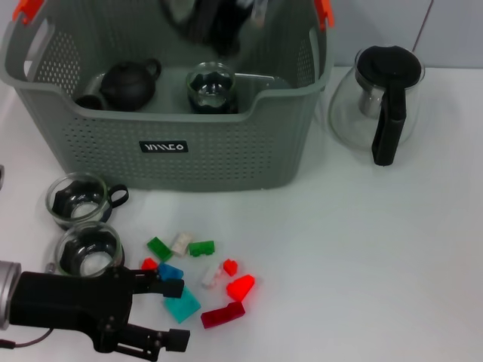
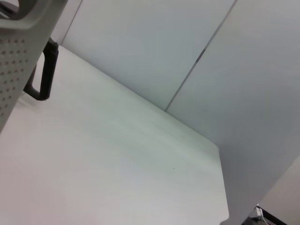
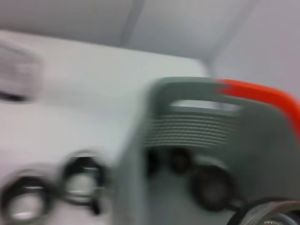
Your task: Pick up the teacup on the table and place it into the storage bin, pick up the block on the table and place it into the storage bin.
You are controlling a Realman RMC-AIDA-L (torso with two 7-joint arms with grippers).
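the left gripper (image 1: 167,313) sits low at the near left of the table (image 1: 362,256), its two black fingers spread apart and holding nothing. its upper finger (image 1: 162,286) lies just beside a blue block (image 1: 170,271) and a teal block (image 1: 182,305), which sits between the fingers' tips. more blocks lie scattered close by: a green block (image 1: 158,247), a white block (image 1: 180,243), a second green block (image 1: 201,247), a small red block (image 1: 230,266), a bright red block (image 1: 241,286) and a dark red block (image 1: 223,314).

two glass cups stand on the table left of the blocks: a near cup (image 1: 89,250) just above the gripper's arm, and a far cup (image 1: 78,199) close to the bin's front wall.

the bin (image 1: 219,154) stands at the far left of the table. inside it are a dark teapot (image 1: 130,84) and a glass cup (image 1: 211,88). the right gripper (image 1: 215,23) hangs blurred over the bin's far side; it is closed, most likely on something.

a glass pot (image 1: 377,102) with a black handle stands to the right of the bin, apart from it.

the left wrist view shows only a corner of the bin (image 2: 18,70), the pot's handle (image 2: 44,70) and bare table (image 2: 117,178).
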